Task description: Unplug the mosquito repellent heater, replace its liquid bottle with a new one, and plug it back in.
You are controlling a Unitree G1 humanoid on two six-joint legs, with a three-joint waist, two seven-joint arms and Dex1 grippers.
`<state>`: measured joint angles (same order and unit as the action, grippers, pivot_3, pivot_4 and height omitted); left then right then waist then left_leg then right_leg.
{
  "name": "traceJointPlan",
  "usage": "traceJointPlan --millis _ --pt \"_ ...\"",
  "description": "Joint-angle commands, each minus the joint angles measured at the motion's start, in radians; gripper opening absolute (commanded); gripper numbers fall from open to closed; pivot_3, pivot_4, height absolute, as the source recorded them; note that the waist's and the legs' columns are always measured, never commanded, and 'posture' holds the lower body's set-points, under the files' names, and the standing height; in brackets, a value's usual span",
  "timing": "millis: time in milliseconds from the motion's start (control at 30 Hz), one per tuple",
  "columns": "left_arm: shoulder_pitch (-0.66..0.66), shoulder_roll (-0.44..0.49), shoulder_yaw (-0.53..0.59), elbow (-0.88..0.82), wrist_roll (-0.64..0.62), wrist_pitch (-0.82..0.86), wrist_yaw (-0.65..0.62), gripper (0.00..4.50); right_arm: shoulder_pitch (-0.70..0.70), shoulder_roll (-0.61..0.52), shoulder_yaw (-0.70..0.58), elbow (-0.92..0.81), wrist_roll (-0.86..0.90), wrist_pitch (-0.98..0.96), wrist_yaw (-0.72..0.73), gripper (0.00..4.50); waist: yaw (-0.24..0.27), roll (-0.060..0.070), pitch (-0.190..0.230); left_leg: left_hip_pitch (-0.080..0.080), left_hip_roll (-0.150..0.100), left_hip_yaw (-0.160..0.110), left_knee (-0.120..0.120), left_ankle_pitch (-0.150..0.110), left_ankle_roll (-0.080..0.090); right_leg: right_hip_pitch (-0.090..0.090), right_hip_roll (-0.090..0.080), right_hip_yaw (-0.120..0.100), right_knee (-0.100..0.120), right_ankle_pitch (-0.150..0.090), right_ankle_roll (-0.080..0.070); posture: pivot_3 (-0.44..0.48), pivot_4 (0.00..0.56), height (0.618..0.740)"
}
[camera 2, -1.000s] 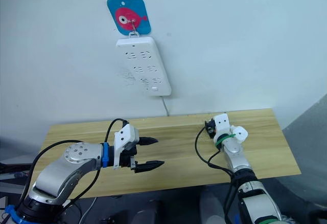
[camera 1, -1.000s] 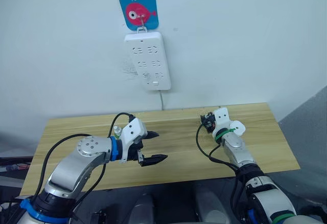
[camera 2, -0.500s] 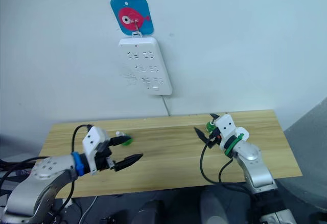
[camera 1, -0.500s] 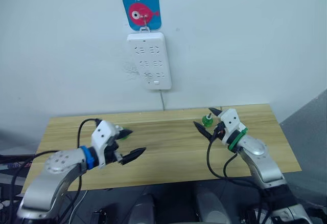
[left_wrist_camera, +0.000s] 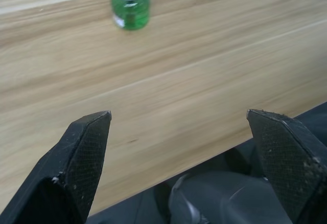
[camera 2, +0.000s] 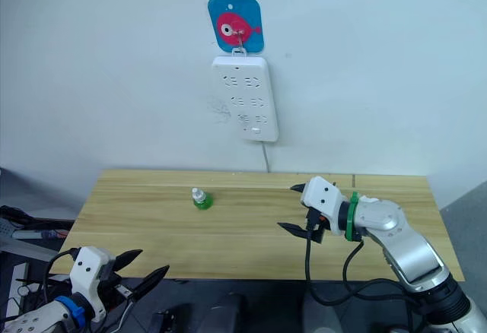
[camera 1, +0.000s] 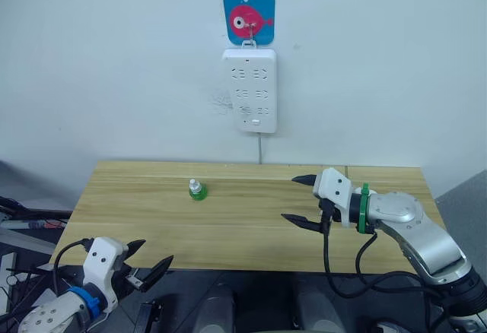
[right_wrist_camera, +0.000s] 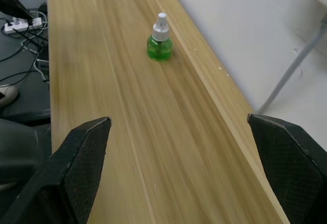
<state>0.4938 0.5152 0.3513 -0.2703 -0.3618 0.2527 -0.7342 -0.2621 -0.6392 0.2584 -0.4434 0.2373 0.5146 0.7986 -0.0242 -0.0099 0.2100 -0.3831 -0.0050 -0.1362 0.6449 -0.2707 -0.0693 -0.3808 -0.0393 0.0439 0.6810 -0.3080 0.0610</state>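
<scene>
**Green liquid bottle stands alone on the bench, both end effectors spread and empty**

The small green liquid bottle with a white cap (camera 1: 197, 190) stands upright on the light wooden bench (camera 1: 251, 226), left of the bench's middle and towards its rear edge. Nothing touches it.

The right end effector (camera 1: 301, 199) hangs above the right half of the bench, well apart from the bottle and to its right. Its forearm reaches in from the right side, roughly level with the bench top, and its two black fingers point towards the bottle side. The fingers stand wide apart and grip nothing. In the right wrist view the bottle (right_wrist_camera: 159, 42) shows far ahead, between the two spread fingers.

The left end effector (camera 1: 149, 261) sits low, in front of the bench's near edge at the left, off the bench surface. Its fingers are likewise spread wide with nothing between them. In the left wrist view the bottle (left_wrist_camera: 131, 8) appears across the wood, well away from the fingertips.

On the pale wall behind the bench hangs a long white power strip (camera 1: 249, 90), its sockets bare, suspended from a hook on a blue square plaque with a red fish (camera 1: 249, 16). A pale cable (camera 1: 260, 147) drops from the strip towards the bench.
</scene>
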Motion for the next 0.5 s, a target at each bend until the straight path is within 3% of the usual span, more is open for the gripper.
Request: traceJointPlan --millis 33,333,500 --pt "-0.054 -0.006 -0.015 0.03 0.023 -0.021 0.035 4.5 -0.021 0.014 0.003 -0.054 0.003 0.044 -0.018 4.47 0.001 0.0 0.0 0.0 0.0 -0.001 0.0 0.0 0.0 0.0 0.0 -0.001 0.0 0.0 0.0 0.026 0.193 0.734" --pt "-0.31 -0.011 -0.118 0.279 0.113 -0.071 0.082 4.5 -0.062 0.027 0.044 -0.168 0.041 0.192 -0.011 4.47 -0.01 -0.002 0.009 0.0 0.001 -0.001 -0.001 0.0 0.0 0.0 0.001 -0.001 0.001 0.0 0.0 -0.036 0.272 0.734" --pt "-0.425 -0.03 -0.166 0.406 0.149 -0.127 0.093 4.5 -0.094 0.039 0.062 -0.219 0.057 0.284 -0.034 4.47 -0.019 -0.003 0.036 0.0 0.001 -0.001 0.0 0.0 0.0 0.0 0.001 -0.001 0.001 0.001 0.0 -0.072 0.315 0.734"
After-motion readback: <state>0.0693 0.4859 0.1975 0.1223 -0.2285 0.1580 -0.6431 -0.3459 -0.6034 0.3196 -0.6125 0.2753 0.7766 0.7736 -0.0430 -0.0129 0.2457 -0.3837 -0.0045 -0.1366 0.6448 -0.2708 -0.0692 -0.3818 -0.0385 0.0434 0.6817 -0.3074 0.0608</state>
